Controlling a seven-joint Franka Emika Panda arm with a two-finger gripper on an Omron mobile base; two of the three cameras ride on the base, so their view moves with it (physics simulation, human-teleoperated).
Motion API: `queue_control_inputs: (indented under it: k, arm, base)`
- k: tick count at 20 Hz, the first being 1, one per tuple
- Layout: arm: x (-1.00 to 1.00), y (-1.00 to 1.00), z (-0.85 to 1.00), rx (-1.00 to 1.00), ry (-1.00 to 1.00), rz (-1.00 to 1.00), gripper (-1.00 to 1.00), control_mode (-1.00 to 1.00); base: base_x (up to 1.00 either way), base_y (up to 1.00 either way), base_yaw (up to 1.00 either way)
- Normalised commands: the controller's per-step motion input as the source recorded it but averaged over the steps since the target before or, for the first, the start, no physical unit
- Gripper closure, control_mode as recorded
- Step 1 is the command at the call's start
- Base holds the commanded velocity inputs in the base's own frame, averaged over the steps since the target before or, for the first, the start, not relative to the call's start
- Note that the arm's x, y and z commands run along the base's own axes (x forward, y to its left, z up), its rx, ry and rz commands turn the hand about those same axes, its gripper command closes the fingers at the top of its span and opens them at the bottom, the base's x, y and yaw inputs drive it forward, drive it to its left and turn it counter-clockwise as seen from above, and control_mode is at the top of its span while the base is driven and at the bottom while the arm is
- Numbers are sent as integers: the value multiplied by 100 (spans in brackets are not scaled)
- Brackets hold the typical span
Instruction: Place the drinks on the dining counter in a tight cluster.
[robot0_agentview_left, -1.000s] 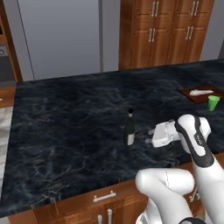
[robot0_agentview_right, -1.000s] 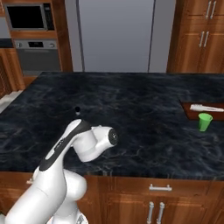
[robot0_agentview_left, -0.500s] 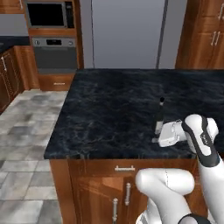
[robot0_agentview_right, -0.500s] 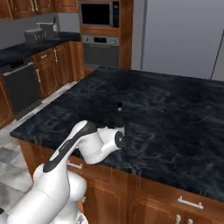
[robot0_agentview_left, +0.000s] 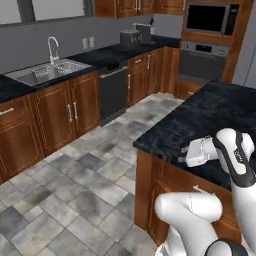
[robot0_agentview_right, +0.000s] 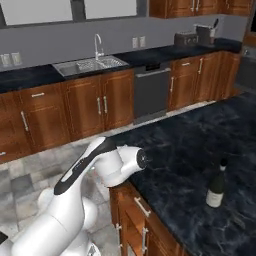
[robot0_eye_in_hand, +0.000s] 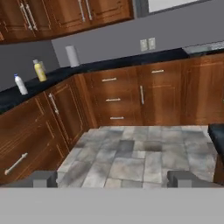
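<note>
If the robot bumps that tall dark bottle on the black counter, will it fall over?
Probably, yes. The wine bottle stands upright, tall and slim on a small base, so a push near its neck would likely tip it. It looks like smooth glass, so it may be slippery, and once down on the dining counter its round body could roll.

A steel sink (robot0_agentview_left: 47, 70) with a curved faucet (robot0_agentview_left: 51, 47) is sitting in the black wall counter (robot0_agentview_left: 105, 54), above brown cabinets (robot0_agentview_left: 75, 112) that are standing on a grey tiled floor (robot0_agentview_left: 80, 185). A dark dishwasher front (robot0_agentview_left: 112, 95) is showing beside those cabinets. Further along, a toaster (robot0_agentview_left: 131, 37) is resting on the counter near a dark utensil holder (robot0_agentview_left: 145, 31). A built-in microwave (robot0_agentview_left: 209, 19) is sitting over an oven (robot0_agentview_left: 201, 60) in the tall wooden unit. A pale cylinder (robot0_eye_in_hand: 72, 56) is standing on the corner counter, and wall outlets (robot0_eye_in_hand: 147, 44) are showing on the grey backsplash.
</note>
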Motion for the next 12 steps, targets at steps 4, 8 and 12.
queue_control_inputs:
  k: [4, 8, 12]
  arm:
    - [0, 0, 0, 0, 0, 0, -100, 100]
    - [0, 0, 0, 0, 0, 0, -100, 100]
    - [0, 0, 0, 0, 0, 0, -100, 100]
  base:
    - [-5, 9, 86]
    - [19, -2, 56]
    - [44, -42, 24]
